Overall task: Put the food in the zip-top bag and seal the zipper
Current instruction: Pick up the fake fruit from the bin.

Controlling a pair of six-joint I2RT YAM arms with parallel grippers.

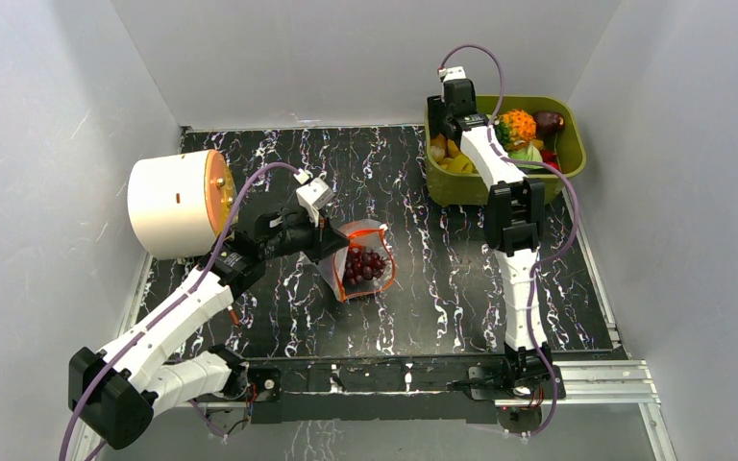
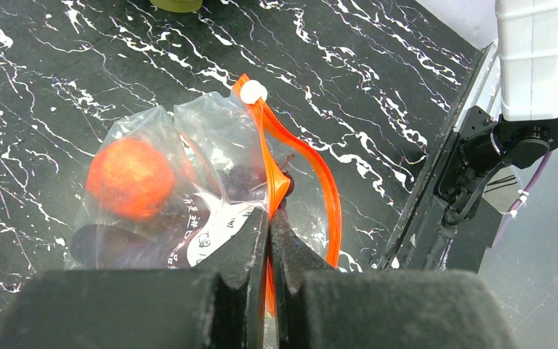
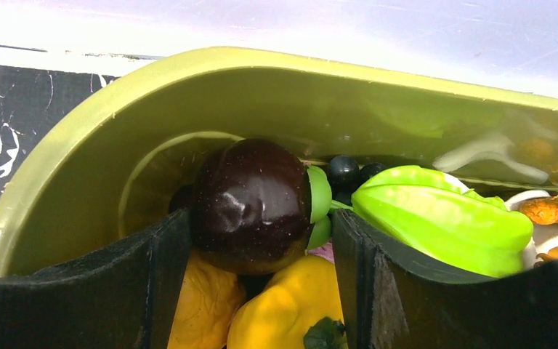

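- Left arm [image 1: 168,322], bolted to the mounting rail [image 1: 596,382]: we see white shells and black joint housings.
- Right arm [image 1: 521,269], further along that rail: we see the same white-and-black build.
- Purple cable [image 1: 471,46]: we trace one along each arm.
- Left gripper [image 2: 271,218], right gripper [image 3: 261,225]: we note thick matte-black fingers.

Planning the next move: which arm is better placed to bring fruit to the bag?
Right. The right gripper is in the green bin, clamping the maroon fruit; the left gripper is shut on the zipper, holding the bag.
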